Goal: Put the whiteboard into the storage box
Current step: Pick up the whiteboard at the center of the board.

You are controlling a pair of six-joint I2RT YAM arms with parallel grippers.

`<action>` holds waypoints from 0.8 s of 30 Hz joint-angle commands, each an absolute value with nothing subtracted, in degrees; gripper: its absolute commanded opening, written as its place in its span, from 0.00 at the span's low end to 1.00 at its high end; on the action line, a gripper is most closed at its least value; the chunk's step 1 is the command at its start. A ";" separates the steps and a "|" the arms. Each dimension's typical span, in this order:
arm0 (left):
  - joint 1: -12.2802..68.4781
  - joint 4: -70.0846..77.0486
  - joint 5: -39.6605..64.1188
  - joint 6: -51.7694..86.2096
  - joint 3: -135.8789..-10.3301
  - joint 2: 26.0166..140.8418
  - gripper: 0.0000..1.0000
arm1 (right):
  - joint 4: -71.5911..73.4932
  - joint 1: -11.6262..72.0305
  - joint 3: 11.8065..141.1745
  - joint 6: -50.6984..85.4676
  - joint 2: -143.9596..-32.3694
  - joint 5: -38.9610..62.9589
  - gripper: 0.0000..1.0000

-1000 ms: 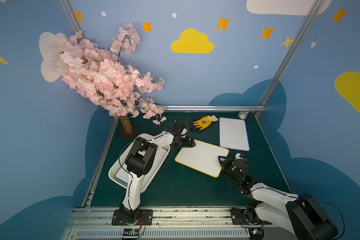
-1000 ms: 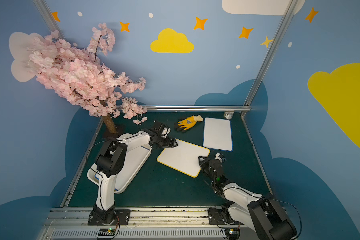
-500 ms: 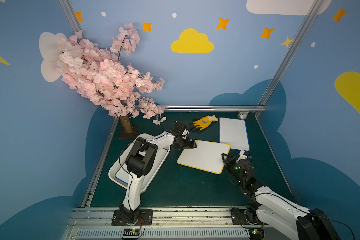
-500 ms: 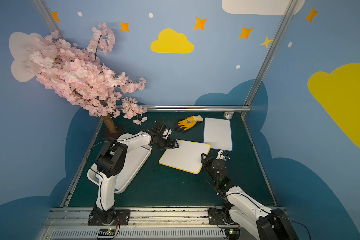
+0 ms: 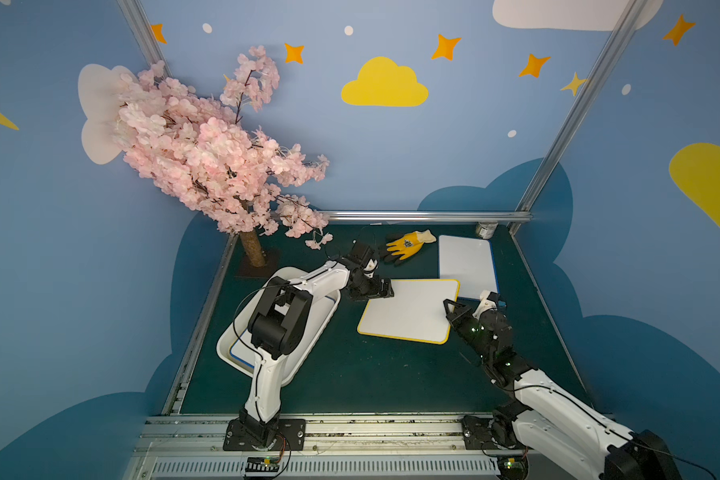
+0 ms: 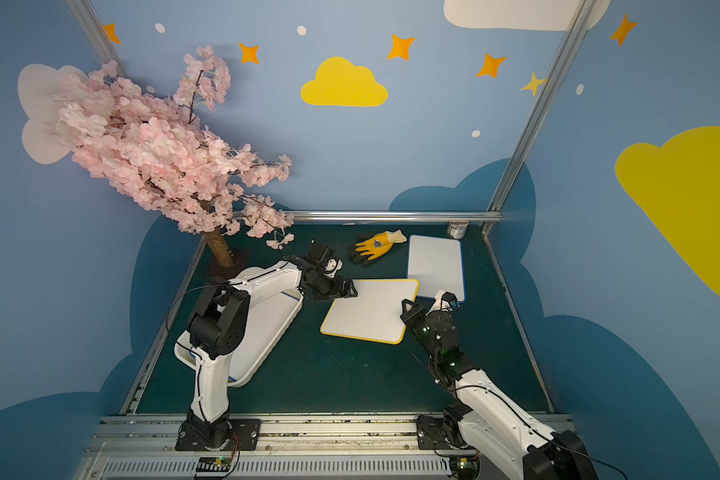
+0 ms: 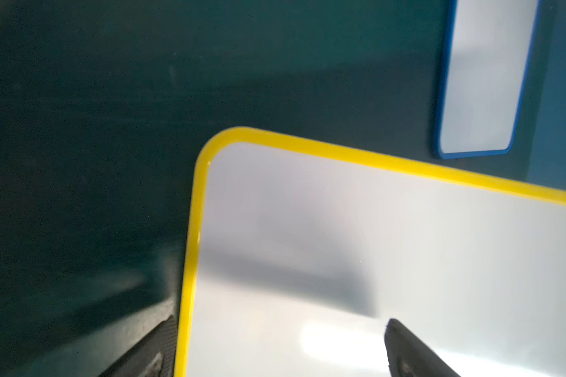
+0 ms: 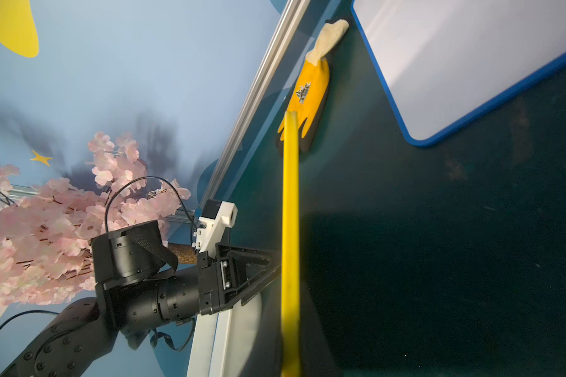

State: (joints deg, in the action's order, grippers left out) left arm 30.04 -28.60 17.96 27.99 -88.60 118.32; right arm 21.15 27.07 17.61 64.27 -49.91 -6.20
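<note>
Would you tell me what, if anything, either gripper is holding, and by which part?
The right gripper is shut on the yellow-framed whiteboard, pinching the edge on its own side. The left gripper stands open at the opposite edge, gripping nothing.

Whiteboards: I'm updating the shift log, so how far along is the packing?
Done: one blue-framed whiteboard lies in the storage box. In hand: the right gripper is shut on the yellow-framed whiteboard at one edge, and the open left gripper straddles its opposite corner. Left: boxing it, then the other blue-framed whiteboard on the table.
</note>
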 commanded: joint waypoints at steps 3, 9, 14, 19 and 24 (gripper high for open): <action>30.31 -29.44 14.65 32.46 -89.65 111.17 1.00 | 16.69 26.74 23.63 55.47 -46.79 -4.75 0.00; 30.50 -30.72 6.79 37.88 -88.67 107.23 1.00 | 11.34 26.52 28.80 48.62 -45.38 -2.97 0.00; 30.66 -34.23 -2.94 42.75 -88.60 105.94 0.99 | 8.28 26.03 32.50 45.15 -45.35 -0.94 0.00; 30.76 -38.82 -13.61 48.72 -88.77 106.27 0.99 | 7.24 25.50 34.13 44.34 -45.23 1.07 0.00; 30.76 -44.70 -23.98 57.28 -89.29 107.59 0.96 | 6.54 25.22 34.73 44.18 -44.82 2.02 0.00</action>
State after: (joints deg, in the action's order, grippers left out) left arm 30.57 -38.85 -14.98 50.72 -88.60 106.80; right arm 4.10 25.52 31.83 44.73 -46.57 0.19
